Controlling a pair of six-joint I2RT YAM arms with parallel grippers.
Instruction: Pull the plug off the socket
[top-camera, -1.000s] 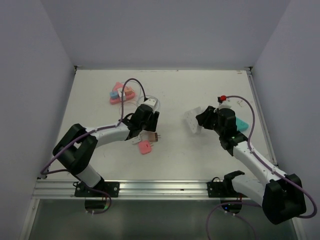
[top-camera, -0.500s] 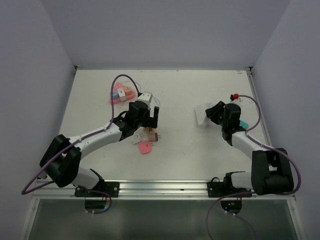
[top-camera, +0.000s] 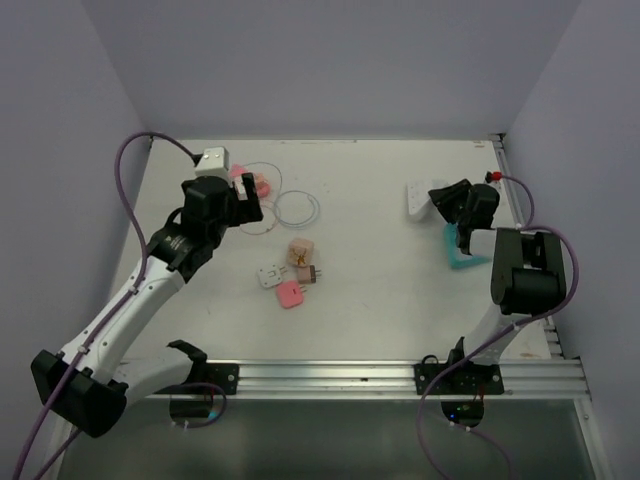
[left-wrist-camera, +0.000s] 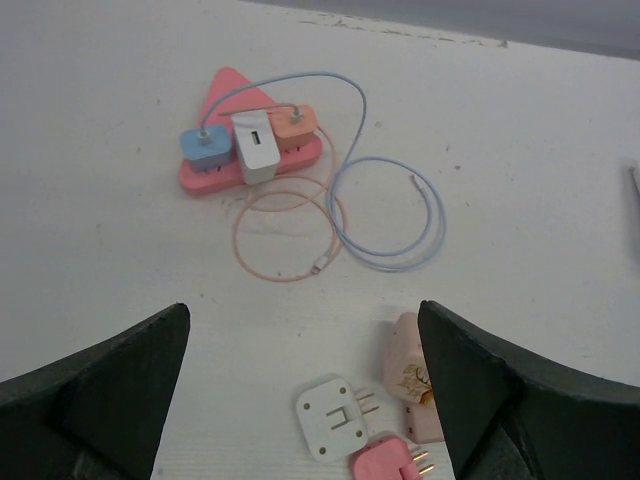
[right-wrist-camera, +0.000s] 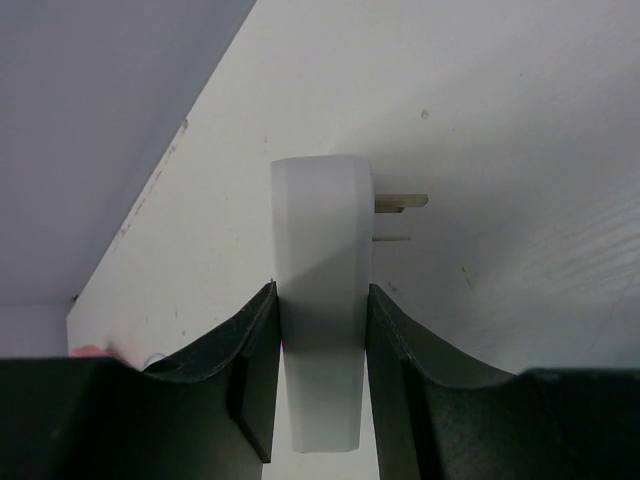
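A pink triangular socket (left-wrist-camera: 225, 95) lies on the table with a blue plug (left-wrist-camera: 205, 148), a white plug (left-wrist-camera: 257, 145) and an orange plug (left-wrist-camera: 293, 125) in it. In the top view the socket (top-camera: 258, 184) is partly hidden behind my left gripper (top-camera: 228, 200). My left gripper (left-wrist-camera: 303, 335) is open and empty, held above the table near the socket. My right gripper (right-wrist-camera: 320, 290) is shut on a white plug adapter (right-wrist-camera: 320, 230) with its prongs pointing right; in the top view it holds the adapter (top-camera: 418, 198) at the far right (top-camera: 440, 200).
Loose plugs lie mid-table: white (left-wrist-camera: 333, 415), pink (left-wrist-camera: 385, 462) and beige (left-wrist-camera: 415, 375). A pale blue cable loop (left-wrist-camera: 435, 215) and a pink cable loop (left-wrist-camera: 240, 235) run from the socket. A teal piece (top-camera: 462, 255) lies under the right arm. The right wall is close.
My left arm has risen and swung back left, away from the loose plugs toward the socket. My right arm has carried the white adapter to the far right of the table.
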